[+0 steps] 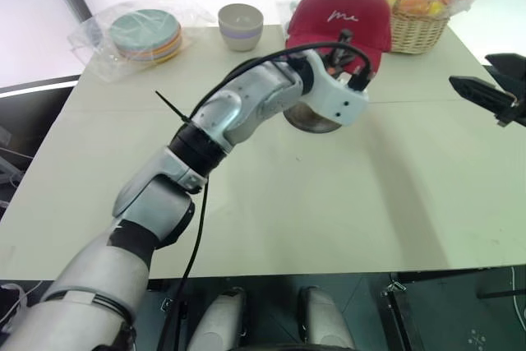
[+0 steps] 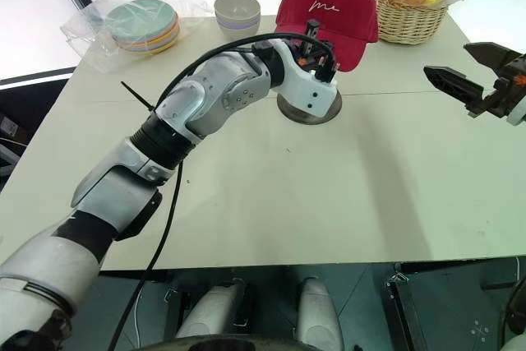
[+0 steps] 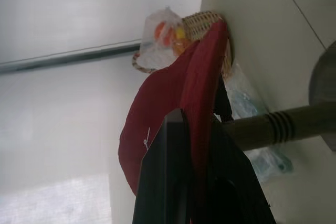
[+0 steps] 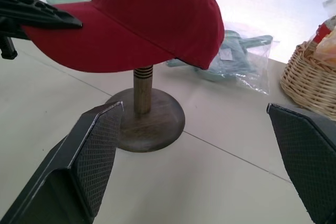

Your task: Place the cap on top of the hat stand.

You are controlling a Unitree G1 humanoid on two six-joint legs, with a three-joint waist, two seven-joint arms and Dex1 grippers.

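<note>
Between the left jaws: brim of the cap [image 4: 152,17], pinched flat by the two black fingers [image 3: 168,171]; the jaws stood fully closed on the red fabric.
Left gripper [image 2: 319,53]: reached in level at the cap's brim edge, cable looped over its wrist housing.
Cap position: crown sat over the head of the hat stand [image 4: 144,114], brim jutting out toward the left gripper; white script faced up and forward on the crown.
Hat stand below the left jaws: thin ribbed stem upright, round flat base resting on the table [image 1: 329,219]; the domed head was hidden under the cap.
Right gripper [image 2: 468,80]: jaws spread wide, nothing between them, held well apart from the cap, over the table near its right edge.
Ahead of the right jaws: stand base and stem framed between the two textured pads [image 4: 97,156], with clear table between pads and base.
Beyond the cap from the left jaws: wicker basket [image 1: 417,29] of wrapped fruit, near the cap's far side; whether they touched could not be told.
Off to the side of the left arm: grey bowl [image 2: 237,14] just beside the cap, and a stack of plates [image 2: 144,26] in a clear bag further along the table's back edge.
</note>
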